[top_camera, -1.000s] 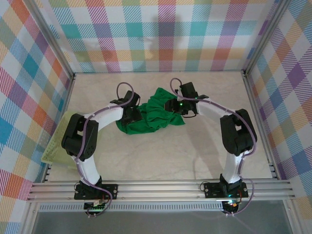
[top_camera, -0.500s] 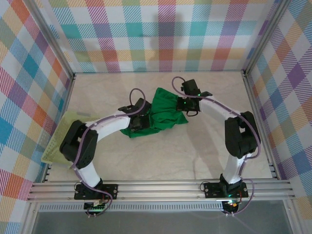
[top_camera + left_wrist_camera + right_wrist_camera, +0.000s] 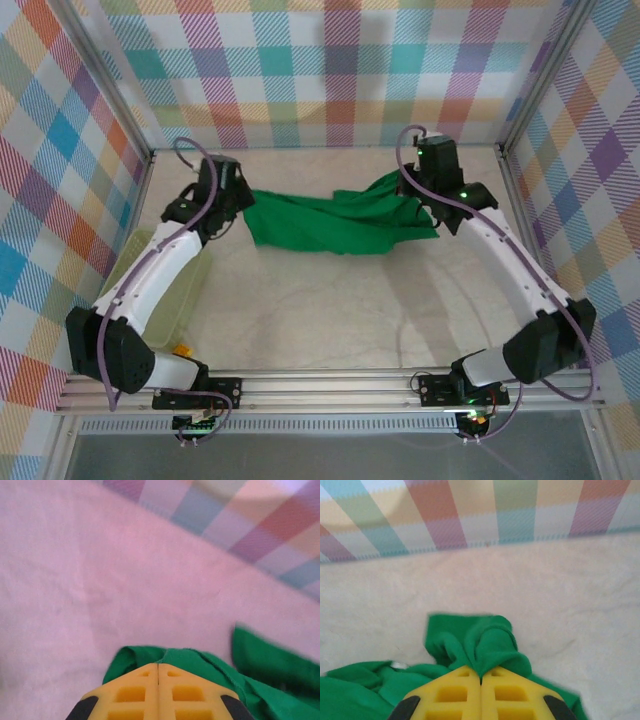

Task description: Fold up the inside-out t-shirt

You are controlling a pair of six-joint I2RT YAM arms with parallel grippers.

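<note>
You have the shirt [image 3: 335,222] stretched left to right across the far half of the worktop [image 3: 330,320], just in front of the back wall [image 3: 330,90]. Your left tool [image 3: 238,203] sits at its left end and your right tool [image 3: 428,195] at its right end, well apart, with the whole cloth between them. In each wrist view a fold of shirt bunches right at the tips (whether its middle rests on the worktop, you cannot tell). The basket [image 3: 190,290] lies at the worktop's left side, nearer you than the shirt, under the left arm [image 3: 160,260] and apart from the cloth.
</note>
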